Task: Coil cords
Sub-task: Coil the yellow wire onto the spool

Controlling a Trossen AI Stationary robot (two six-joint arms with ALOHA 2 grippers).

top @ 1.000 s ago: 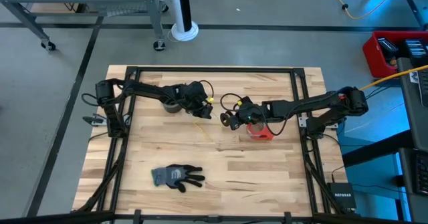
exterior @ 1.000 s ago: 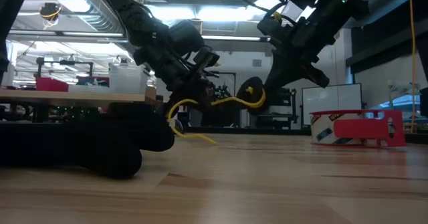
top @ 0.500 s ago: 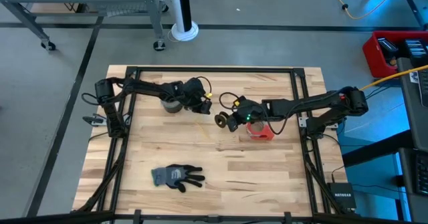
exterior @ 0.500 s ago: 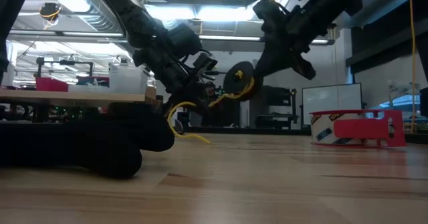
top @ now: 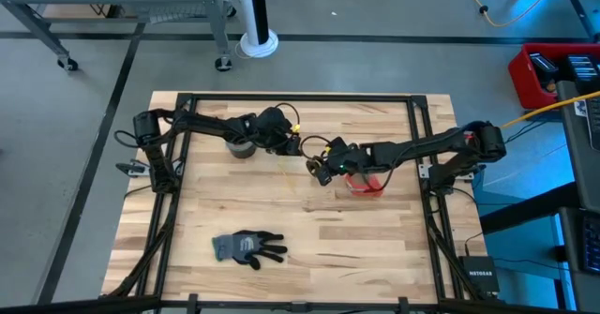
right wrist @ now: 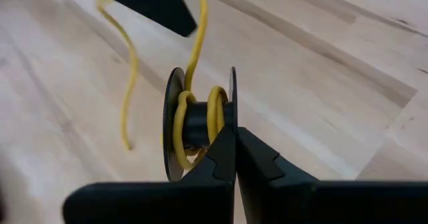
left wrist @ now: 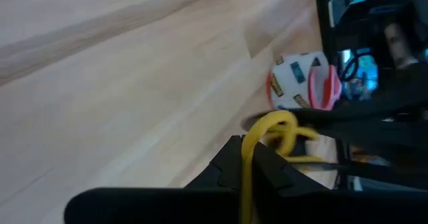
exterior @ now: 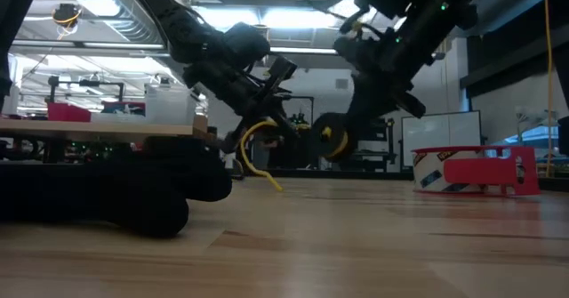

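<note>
Mid-winding, by the look of it. Right gripper [right wrist: 234, 140] pinched shut on a black spool [right wrist: 199, 125] carrying two turns of yellow cord [right wrist: 198, 33]. Cord stretched onward to left gripper [left wrist: 244, 160], clamped on it just beside the spool.

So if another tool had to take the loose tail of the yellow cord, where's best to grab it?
Probably on the free stretch of the yellow cord that hangs from the left tool toward the table, coming from the side, across its run. That part dangles clear of the black spool pinched in the right tool.
</note>
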